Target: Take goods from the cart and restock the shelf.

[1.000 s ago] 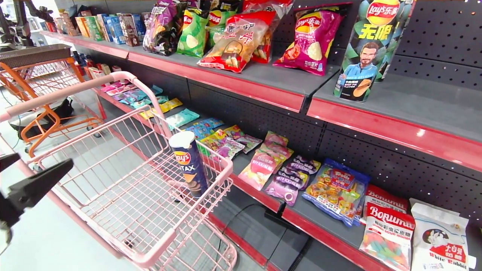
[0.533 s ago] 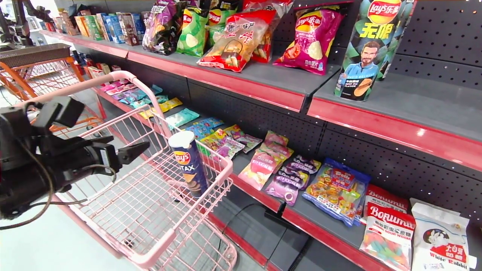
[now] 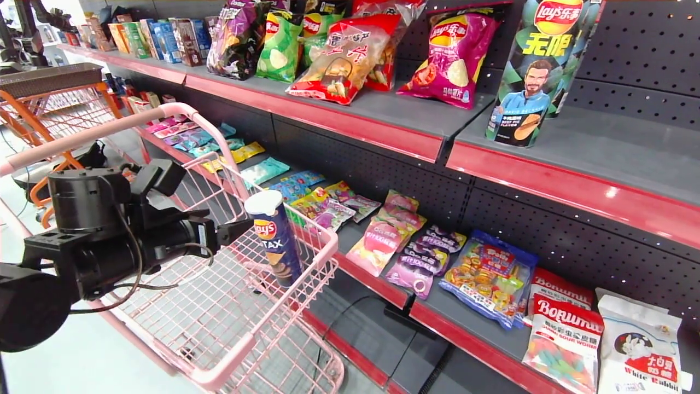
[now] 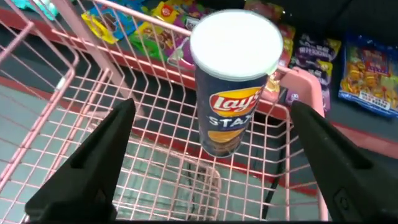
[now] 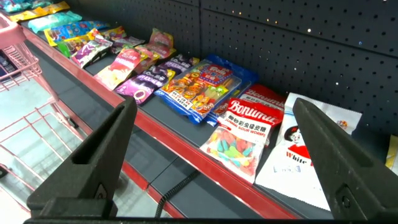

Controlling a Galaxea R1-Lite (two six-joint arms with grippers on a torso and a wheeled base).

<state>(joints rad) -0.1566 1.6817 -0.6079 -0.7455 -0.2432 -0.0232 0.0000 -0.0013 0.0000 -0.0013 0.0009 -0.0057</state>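
Head view: a chip canister (image 3: 273, 241), dark blue with a white lid, stands upright inside the pink cart (image 3: 229, 355), in the basket corner nearest the shelving. My left arm (image 3: 109, 241) hangs over the basket. The left jaws point at the canister, and one dark fingertip (image 3: 238, 226) lies just beside its upper half. Past the cart, the lower shelf (image 3: 470, 336) carries flat candy bags (image 3: 489, 276), a red-and-white sweet bag (image 3: 563, 328) and a white bag (image 3: 637, 345). The upper shelf (image 3: 355, 128) carries chip bags, among them a tall dark bag (image 3: 525, 71) standing upright. An orange cart (image 3: 71, 109) stands farther along the aisle.

Left wrist view: the left jaws are spread wide, one of the fingers (image 4: 93, 162) on either side of the canister (image 4: 233, 93). Pink basket wire shows in the gap on both sides, and nothing is gripped. The cart rim (image 4: 305, 87) runs just behind the canister.

Right wrist view: the right jaws are likewise spread wide, with nothing between the fingers (image 5: 93, 155). They hang beside the cart (image 5: 37, 124), in front of the lower shelf (image 5: 155, 124). There the candy bags (image 5: 199, 84), the red-and-white sweet bag (image 5: 252, 115) and the white bag (image 5: 305, 149) lie side by side.
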